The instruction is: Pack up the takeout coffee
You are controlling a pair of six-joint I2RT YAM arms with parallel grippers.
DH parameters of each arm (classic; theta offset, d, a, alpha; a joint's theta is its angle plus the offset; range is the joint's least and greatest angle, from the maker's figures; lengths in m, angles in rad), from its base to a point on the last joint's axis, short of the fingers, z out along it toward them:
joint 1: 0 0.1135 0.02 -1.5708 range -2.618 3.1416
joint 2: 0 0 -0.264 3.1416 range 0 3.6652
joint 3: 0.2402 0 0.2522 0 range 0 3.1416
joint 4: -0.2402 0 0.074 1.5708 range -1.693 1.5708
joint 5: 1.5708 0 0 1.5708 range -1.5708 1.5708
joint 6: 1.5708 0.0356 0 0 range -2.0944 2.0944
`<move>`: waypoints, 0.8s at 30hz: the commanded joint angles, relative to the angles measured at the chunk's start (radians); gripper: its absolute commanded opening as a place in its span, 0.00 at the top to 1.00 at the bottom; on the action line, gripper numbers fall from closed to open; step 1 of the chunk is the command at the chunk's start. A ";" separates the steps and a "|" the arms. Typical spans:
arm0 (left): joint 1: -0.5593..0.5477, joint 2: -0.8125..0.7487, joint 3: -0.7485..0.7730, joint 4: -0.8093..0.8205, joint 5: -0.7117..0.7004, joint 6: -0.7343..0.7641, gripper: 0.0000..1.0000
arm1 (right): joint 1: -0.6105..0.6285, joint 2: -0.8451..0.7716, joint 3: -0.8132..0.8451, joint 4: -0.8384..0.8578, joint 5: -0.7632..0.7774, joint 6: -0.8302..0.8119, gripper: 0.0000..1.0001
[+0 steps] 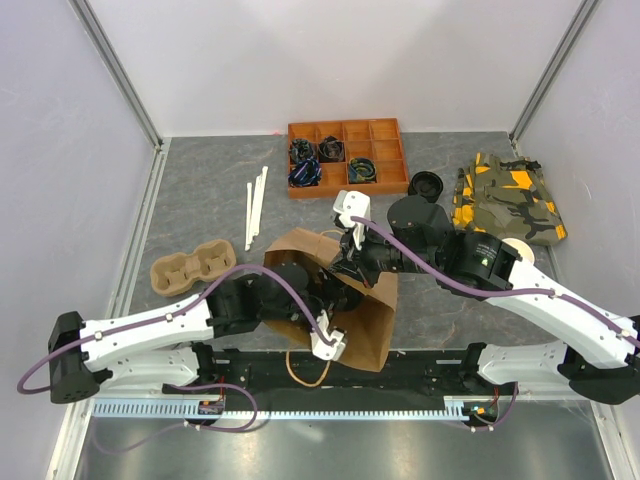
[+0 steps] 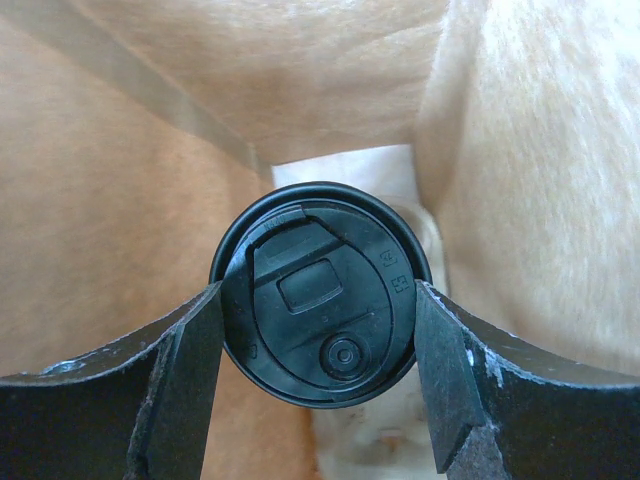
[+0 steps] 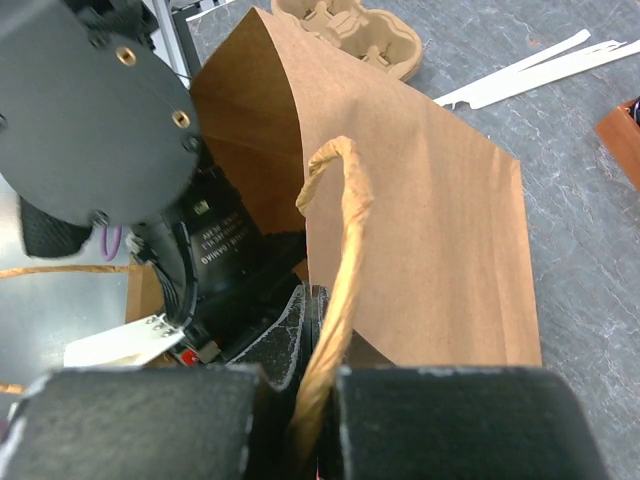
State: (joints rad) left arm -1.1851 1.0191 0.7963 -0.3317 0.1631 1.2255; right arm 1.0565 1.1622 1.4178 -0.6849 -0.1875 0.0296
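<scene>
The takeout coffee (image 2: 320, 295) shows its round black lid, seen end-on inside the brown paper bag (image 2: 100, 200). My left gripper (image 2: 318, 340) is shut on it, one finger (image 2: 190, 370) pressed to each side of the lid. The cup's body is hidden behind the lid. From above, the bag (image 1: 370, 320) stands upright between the arms, with the left wrist reaching into its mouth. My right gripper (image 3: 335, 300) is shut on the bag's upper rim (image 3: 430, 220), and the twisted paper handle (image 3: 340, 230) loops up past its jaws.
A pulp cup carrier (image 1: 192, 268) sits left of the bag, white stirrers (image 1: 255, 205) behind it. An orange compartment tray (image 1: 347, 158) stands at the back, a stack of black lids (image 1: 427, 185) beside it, and a camouflage cloth (image 1: 508, 198) at right.
</scene>
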 commanded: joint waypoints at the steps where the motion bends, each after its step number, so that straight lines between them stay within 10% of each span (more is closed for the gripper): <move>1: 0.002 0.035 0.011 0.034 0.026 -0.046 0.67 | 0.000 -0.010 0.016 0.044 -0.039 -0.004 1.00; 24: 0.038 0.093 -0.012 0.148 0.087 0.026 0.68 | -0.216 0.111 0.105 -0.019 -0.463 0.042 1.00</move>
State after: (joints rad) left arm -1.1496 1.0958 0.7784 -0.2455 0.2211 1.2171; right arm 0.9035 1.2358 1.4464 -0.7162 -0.4526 0.0395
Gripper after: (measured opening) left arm 0.757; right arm 0.007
